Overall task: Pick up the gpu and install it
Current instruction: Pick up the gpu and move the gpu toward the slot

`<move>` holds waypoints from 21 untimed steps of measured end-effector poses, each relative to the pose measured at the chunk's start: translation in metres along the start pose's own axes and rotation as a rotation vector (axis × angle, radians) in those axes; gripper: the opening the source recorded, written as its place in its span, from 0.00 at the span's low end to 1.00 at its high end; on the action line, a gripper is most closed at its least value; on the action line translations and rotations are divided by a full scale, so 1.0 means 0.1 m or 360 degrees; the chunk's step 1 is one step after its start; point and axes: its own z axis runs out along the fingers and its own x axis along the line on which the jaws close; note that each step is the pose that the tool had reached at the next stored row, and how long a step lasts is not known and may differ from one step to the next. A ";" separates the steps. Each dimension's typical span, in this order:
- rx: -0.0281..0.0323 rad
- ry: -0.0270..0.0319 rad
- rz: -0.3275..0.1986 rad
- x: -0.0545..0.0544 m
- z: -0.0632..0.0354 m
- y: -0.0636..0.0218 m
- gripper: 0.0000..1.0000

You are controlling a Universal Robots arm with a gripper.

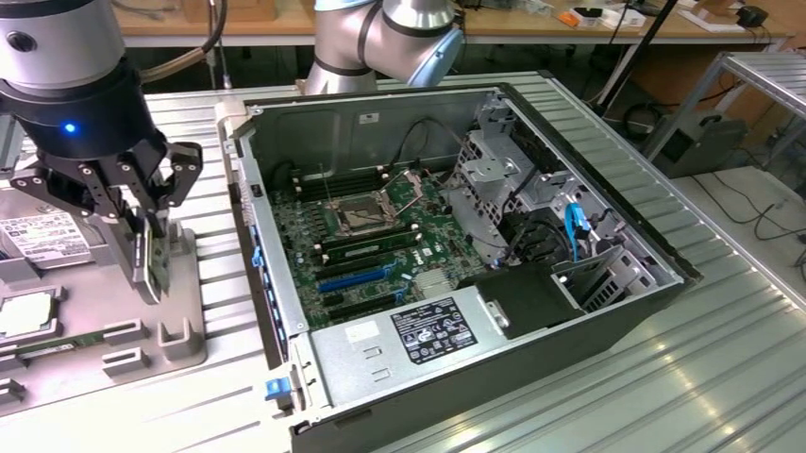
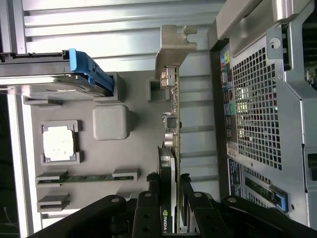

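**Graphics card gripped edge-on, an open PC waiting alongside**

The black-fingered gripper (image 1: 149,226) has closed its fingers (image 2: 148,206) against both faces of the gpu (image 1: 149,274), a thin flat card with a black face and a silver metal bracket (image 2: 174,44) at its far end. The wrist view shows the card (image 2: 174,129) running straight out from between the fingertips, pinched partway along its length. It stands on edge at the moulded grey plastic parts tray (image 1: 176,321); whether its lower edge has cleared the tray's holder cannot be told.

The hold looks narrow and sits partway along the card, so the unsupported length on either side could pivot or slip in the grip if the arm swings sharply. A card tilted that way would likely meet its slot crooked. If the lower edge is seated in the holder, an angled lift could bind it or drag the tray.

Just beside the card lies the open black-and-silver steel computer case (image 1: 377,118), its perforated rear grille (image 2: 252,109) close to the bracket; a careless swing might clip that rim. Inside, the green motherboard (image 1: 377,236) carries a blue expansion slot (image 1: 359,276), with cables and drive cages crowding nearby.
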 end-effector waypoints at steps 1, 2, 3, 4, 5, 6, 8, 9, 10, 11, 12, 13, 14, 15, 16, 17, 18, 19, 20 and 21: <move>0.00001 0.00000 0.0000 0.00 -0.020 0.001 0.27; 0.00000 -0.00001 0.0000 0.00 -0.035 0.002 0.27; 0.00000 0.00000 0.0000 0.00 -0.048 0.002 0.27; 0.00000 0.00000 0.0000 0.00 -0.060 0.003 0.27; 0.00000 -0.00001 0.0000 0.00 -0.069 0.004 0.27; 0.00000 -0.00001 0.0000 0.00 -0.083 0.004 0.27; 0.00002 0.00001 0.0000 0.00 -0.141 0.007 0.27; 0.00002 0.00000 0.0000 0.00 -0.157 0.008 0.27; 0.00004 0.00000 0.0000 0.00 -0.169 0.008 0.27; 0.00005 -0.00001 0.0000 0.00 -0.182 0.009 0.27; 0.00006 0.00000 0.0000 0.00 -0.207 0.010 0.27; 0.00007 -0.00001 0.0000 0.00 -0.222 0.011 0.27; 0.00010 0.00000 0.0000 0.00 -0.233 0.012 0.27; 0.00010 -0.00001 0.0000 -0.01 -0.246 0.013 0.27; 0.00011 -0.00001 0.0000 -0.01 -0.257 0.014 0.27; 0.00012 -0.00001 0.0000 -0.01 -0.267 0.014 0.27; 0.00013 -0.00002 0.0000 -0.01 -0.279 0.015 0.27; 0.00014 -0.00002 0.0000 -0.01 -0.291 0.016 0.27; 0.00016 -0.00001 0.0000 -0.01 -0.302 0.016 0.27; 0.00019 -0.00001 0.0000 -0.01 -0.315 0.017 0.27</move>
